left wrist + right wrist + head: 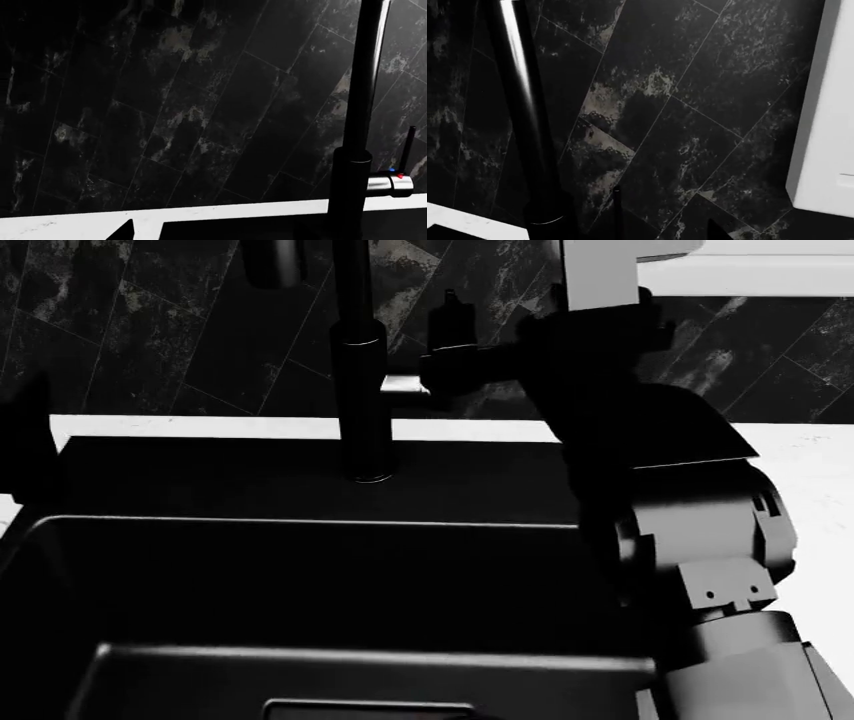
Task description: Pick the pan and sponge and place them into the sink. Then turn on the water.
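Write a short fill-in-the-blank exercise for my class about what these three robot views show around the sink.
1. The tall tap rises behind the ____.
2. The wall behind the tap is covered in dark ____.
3. In the left wrist view, the tap's lever bears a blue mark and a ____ one.
4. The countertop beside the sink is ____ in colour.

Missing words: sink; tiles; red; white

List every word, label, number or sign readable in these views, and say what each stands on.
No readable text, brand or number appears in any view.
The only sign: small red and blue hot/cold marks on the silver lever hub of the tall black tap.
The dark marbled wall tiles and matte-black sink basin carry no lettering.
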